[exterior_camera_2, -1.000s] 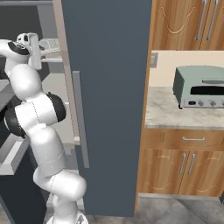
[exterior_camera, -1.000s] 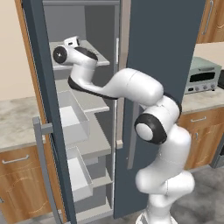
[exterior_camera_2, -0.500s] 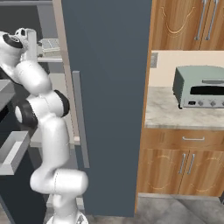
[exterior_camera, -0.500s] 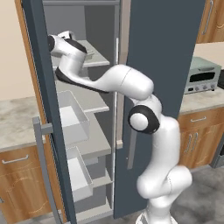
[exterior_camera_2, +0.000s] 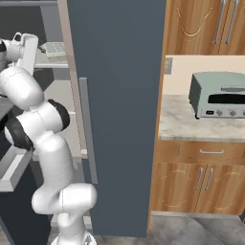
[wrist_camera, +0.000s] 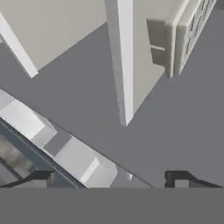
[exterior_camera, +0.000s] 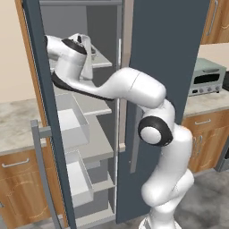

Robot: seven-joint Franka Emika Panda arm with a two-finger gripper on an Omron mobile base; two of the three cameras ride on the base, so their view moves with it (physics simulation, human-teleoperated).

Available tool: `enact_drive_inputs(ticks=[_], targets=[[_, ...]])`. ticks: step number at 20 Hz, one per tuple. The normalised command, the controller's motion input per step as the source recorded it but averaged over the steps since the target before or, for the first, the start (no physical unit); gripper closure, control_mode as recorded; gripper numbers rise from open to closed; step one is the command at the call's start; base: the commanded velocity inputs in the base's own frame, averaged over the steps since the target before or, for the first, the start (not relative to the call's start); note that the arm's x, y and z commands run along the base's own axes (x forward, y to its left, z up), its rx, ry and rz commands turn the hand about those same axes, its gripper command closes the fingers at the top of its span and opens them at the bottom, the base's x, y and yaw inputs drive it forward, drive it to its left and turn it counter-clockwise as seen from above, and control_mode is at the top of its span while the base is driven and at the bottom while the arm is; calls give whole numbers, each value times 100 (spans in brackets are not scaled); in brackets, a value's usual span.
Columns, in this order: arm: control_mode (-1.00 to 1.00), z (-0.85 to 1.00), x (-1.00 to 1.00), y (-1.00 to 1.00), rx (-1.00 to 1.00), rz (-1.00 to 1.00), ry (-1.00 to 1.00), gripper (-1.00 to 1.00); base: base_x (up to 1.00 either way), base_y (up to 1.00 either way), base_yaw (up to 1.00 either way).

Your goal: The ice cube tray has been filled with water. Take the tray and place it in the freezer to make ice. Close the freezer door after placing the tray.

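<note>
The ice cube tray, pale with a grid of small cells, lies flat on the top shelf of the freezer. In the hand view the tray shows at the upper right, apart from my fingertips. My gripper hangs beside it at the shelf's front, open, with nothing between the fingers. The gripper looks past the shelf edge. The freezer door stands wide open on the left, its bar handle toward me.
The plain right fridge door is shut next to my arm. Pale drawers jut out below the top shelf. A grey toaster oven sits on the counter to the right, above wooden cabinets.
The jaws have gone from shut to wide open and let go of the tray, which now rests on the top shelf. The arm's elbow is at about the same height.
</note>
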Motion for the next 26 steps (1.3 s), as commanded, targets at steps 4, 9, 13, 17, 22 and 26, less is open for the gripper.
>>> enact_drive_inputs(ticks=[4, 9, 13, 17, 22, 26], targets=[[-100, -81, -100, -100, 0, 0, -7, -100, 0, 0, 0], [-100, -55, -100, -100, 13, 2, -8, -100, 0, 0, 0], [-100, -32, -100, -100, 24, 7, -15, -100, 0, 0, 0], [-100, 7, -95, -71, 27, 1, -4, -100, 0, 0, 0], [-100, 19, -88, -16, 54, -12, 8, -100, 0, 0, 0], [-100, 0, -57, 0, 67, -19, 14, -100, 0, 0, 0]])
